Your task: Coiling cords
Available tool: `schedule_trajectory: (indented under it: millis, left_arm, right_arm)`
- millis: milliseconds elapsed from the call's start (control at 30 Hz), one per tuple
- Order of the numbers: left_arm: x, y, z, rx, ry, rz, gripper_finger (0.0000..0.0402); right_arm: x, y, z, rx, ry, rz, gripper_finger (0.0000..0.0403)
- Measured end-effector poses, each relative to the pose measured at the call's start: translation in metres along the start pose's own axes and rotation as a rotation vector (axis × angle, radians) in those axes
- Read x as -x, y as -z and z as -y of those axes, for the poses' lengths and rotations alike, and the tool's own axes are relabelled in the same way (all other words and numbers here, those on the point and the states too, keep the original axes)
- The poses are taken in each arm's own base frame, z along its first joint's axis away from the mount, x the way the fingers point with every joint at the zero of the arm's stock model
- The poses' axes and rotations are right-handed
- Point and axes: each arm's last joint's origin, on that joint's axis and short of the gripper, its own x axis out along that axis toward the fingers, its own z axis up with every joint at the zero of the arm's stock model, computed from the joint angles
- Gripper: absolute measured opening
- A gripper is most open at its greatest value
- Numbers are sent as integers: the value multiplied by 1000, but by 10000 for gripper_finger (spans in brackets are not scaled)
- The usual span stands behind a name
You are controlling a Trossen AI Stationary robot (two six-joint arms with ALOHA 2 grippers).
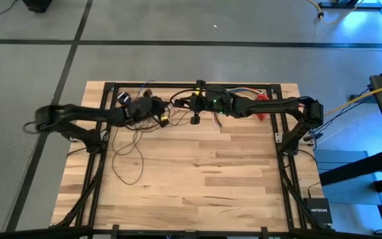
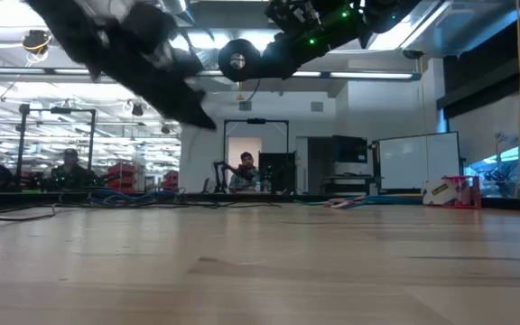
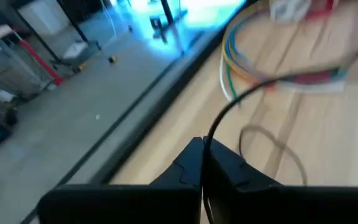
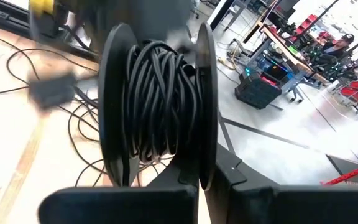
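Right pincer (image 4: 201, 177) is clamped shut on one flange of a black spool (image 4: 157, 112), holding it up off the tabletop (image 1: 204, 192) near the far edge, about mid-width. Looks deliberate: the spool hangs clear so wire can be wound on without dragging.

Spool contents: a fat bundle of dark cord turns between the two flanges, packed unevenly, some strands crossing. So a good part of the cords (image 1: 128, 156) is already on it.

Left pincer (image 3: 202, 163) sits just beside the spool, on the left-arm side, fingers closed tight on a single dark strand that rises out between the tips and curves off. Likely there to feed and tension the wire toward the spool.

Remaining slack lies in loose loops on the tabletop, nearer than the spool and below the left arm. I'd say the job is partway done.

Bundle of multicoloured wires (image 3: 278, 74) lies flat beyond the left pincer, not involved. Something red (image 1: 262, 106) lies under the right arm; can't tell what.

Risk, my read: the loose loops could snag each other as they get pulled in.
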Motion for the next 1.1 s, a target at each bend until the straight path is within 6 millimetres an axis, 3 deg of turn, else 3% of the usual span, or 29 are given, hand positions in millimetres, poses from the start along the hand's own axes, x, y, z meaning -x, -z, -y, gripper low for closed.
schedule_trajectory:
  millis: [267,433,567,767,1100]
  left_arm:
    - [71,-25,-37,9,-130,87,2]
    - [98,-33,-49,49,-143,189,2]
    - [113,-42,-50,109,-56,315,1]
    - [119,-56,-40,191,110,476,1]
    - [98,-77,-3,182,239,520,1]
  right_arm:
    - [0,1,0,1,-4,-7,9]
    - [0,0,0,0,-7,6,9]
    - [0,0,0,0,-9,1,9]
    - [0,0,0,-1,3,-2,9]
    - [-16,10,-2,-5,170,-44,9]
